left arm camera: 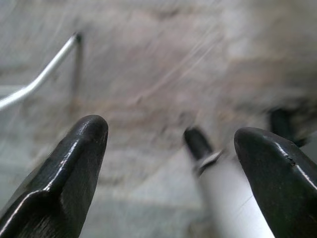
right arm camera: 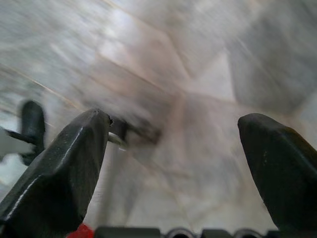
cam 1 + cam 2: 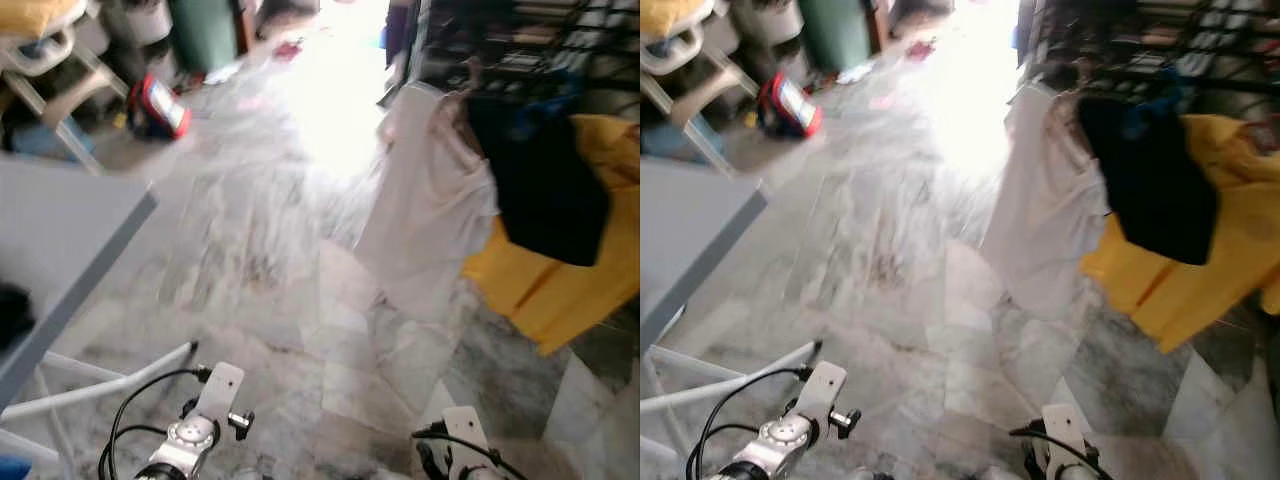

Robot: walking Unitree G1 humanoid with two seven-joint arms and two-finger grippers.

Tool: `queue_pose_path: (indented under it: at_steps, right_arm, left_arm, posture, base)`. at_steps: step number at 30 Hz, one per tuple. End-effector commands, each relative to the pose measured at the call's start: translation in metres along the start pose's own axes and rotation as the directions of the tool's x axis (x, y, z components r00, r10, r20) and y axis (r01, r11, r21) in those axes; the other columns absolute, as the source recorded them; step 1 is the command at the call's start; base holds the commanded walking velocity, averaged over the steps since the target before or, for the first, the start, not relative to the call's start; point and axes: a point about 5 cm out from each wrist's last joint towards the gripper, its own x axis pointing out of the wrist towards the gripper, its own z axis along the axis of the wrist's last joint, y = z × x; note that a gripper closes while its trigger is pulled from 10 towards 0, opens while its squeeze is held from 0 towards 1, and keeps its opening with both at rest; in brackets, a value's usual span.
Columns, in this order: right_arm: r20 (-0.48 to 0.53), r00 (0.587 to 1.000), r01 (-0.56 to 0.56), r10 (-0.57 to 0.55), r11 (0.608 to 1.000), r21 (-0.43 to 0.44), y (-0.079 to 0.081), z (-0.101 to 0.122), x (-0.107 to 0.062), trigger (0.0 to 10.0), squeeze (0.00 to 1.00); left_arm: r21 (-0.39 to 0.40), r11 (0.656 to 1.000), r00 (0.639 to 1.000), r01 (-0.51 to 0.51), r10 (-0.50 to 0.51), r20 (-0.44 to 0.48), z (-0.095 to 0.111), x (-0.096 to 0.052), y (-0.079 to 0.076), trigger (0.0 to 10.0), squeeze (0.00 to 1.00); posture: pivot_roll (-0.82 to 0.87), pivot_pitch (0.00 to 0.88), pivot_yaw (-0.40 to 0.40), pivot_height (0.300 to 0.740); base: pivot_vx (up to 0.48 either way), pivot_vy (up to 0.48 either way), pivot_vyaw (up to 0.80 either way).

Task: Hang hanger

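Marble floor [image 3: 260,250], grey-veined and smeared by blur, spreads ahead of the robot, and a bright patch of glare near the top washes out whatever lies there. To the right, garments hang from a dark rack [image 3: 520,40] whose bars are hard to trace: a white shirt [image 3: 425,200], a black garment [image 3: 545,180] and a yellow one [image 3: 570,270] cut off by the frame edge. Any hanger under these clothes is hidden by the fabric, so where the task's hanger is cannot be made out. At the left, a grey table [image 3: 60,240] is cropped by the edge, with white metal legs [image 3: 100,390] below it, and a red object [image 3: 158,105] sits far off on the floor, too blurred to identify. Both arms are low at the bottom edge, only partly in frame. The left gripper [image 1: 171,144] points down at the floor with its black fingers [image 1: 74,163] spread wide and nothing between them; the right gripper [image 2: 173,148] is likewise parted and empty above the tiles.
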Motion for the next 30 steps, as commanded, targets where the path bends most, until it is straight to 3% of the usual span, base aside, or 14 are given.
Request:
queue_pose_path:
  at_steps: [1, 12, 30]
  right_arm:
    - [-0.013, 1.000, -0.015, 0.015, 1.000, 0.001, 0.0024, -0.0058, -0.0015, 10.0, 0.00]
    - [-0.010, 0.999, -0.032, 0.032, 0.999, -0.012, 0.0030, -0.0051, -0.0014, 10.0, 0.00]
    - [-0.032, 0.999, -0.039, 0.040, 0.999, 0.029, 0.0051, -0.0056, -0.0006, 10.0, 0.00]
  left_arm:
    - [0.000, 1.000, 1.000, -0.006, 0.006, -0.009, -0.0007, 0.0003, -0.0016, 10.0, 0.00]
    - [-0.009, 0.998, 0.998, -0.061, 0.061, -0.028, -0.0034, 0.0000, 0.0008, 10.0, 0.00]
    - [-0.110, 0.993, 0.998, -0.049, 0.046, -0.031, -0.0045, 0.0003, -0.0026, 10.0, 0.00]
  posture:
    - [-0.17, 0.113, 0.039, 0.740]
    - [-0.17, 0.108, 0.035, 0.740]
    - [-0.15, 0.103, 0.025, 0.740]
  base:
    - [0.000, 0.000, 0.58]
    - [0.000, 0.000, 0.08]
    - [0.000, 0.000, 0.00]
